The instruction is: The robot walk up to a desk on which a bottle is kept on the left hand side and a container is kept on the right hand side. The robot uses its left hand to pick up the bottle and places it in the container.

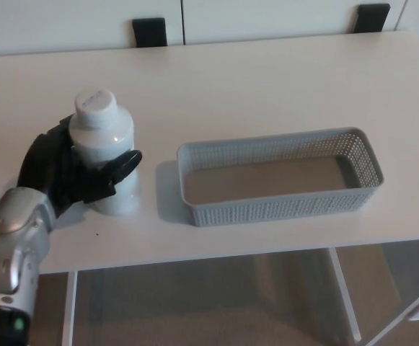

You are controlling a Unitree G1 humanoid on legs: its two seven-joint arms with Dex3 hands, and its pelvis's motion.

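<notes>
A white plastic bottle (108, 148) with a white cap stands upright on the left part of the white desk (252, 79). My left hand (68, 173) is wrapped around its lower body, thumb across the front and fingers behind, so it is shut on the bottle. The bottle's base looks level with the desk top; I cannot tell whether it is lifted. To the right lies a long grey mesh container (278, 184), with nothing in it. My right hand does not show.
Two black brackets (148, 32) (372, 17) stand at the desk's far edge against white cabinet fronts. The desk's front edge runs below the container, with white legs and floor under it. My silver left forearm (11, 245) comes in from the bottom left.
</notes>
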